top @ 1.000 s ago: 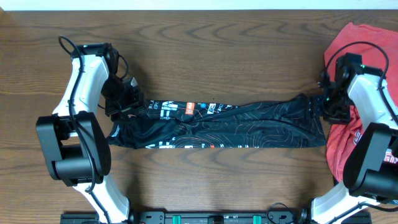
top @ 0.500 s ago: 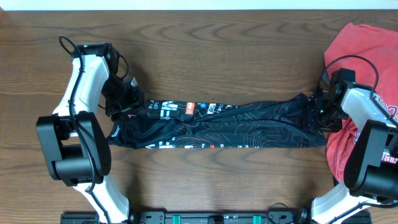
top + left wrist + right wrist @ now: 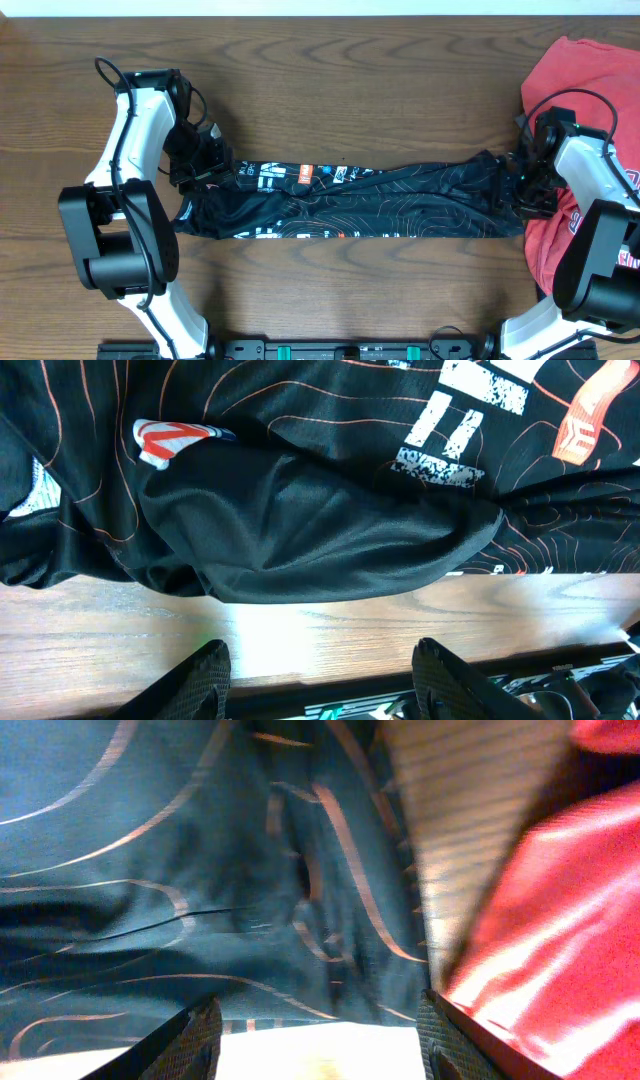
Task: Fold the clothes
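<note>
- The left hand [image 3: 322, 672] hangs spread open and empty just off the left end of the jersey [image 3: 350, 200]
- The right hand [image 3: 318, 1042] is also open and holds nothing; it sits at the jersey's right end, close beside the red T-shirt [image 3: 585, 75]
- The jersey lies on the counter [image 3: 330, 90] as a long band, its long axis running from one hand to the other, so each arm is nearest its own end
- Since a second ago the right hand has slid slightly along that end toward the front edge; the left arm and the jersey have not stirred
</note>
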Action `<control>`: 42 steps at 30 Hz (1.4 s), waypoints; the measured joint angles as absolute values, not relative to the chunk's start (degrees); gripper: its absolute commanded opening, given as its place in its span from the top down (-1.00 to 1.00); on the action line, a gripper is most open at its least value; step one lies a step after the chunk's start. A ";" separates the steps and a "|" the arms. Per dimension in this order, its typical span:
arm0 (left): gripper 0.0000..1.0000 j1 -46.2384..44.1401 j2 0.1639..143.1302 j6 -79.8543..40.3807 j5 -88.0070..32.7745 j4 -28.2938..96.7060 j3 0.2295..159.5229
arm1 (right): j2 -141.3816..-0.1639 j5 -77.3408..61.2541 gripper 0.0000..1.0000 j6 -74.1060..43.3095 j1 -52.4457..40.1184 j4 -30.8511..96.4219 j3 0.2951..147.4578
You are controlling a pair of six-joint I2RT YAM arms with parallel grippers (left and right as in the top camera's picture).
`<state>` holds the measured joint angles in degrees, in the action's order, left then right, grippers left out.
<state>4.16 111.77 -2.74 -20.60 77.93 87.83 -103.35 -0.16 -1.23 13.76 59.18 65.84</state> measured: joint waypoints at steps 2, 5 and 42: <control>-0.21 4.16 111.77 -2.76 -20.60 77.93 87.83 | -103.35 -0.10 -0.16 -2.00 13.76 59.20 65.84; -0.21 4.16 111.77 -2.76 -20.58 77.93 87.83 | -103.35 -2.11 -0.12 -2.46 13.76 60.80 65.84; -0.21 4.16 111.77 -2.76 -20.58 77.93 87.83 | -103.33 -0.86 0.98 -6.39 16.32 56.71 65.01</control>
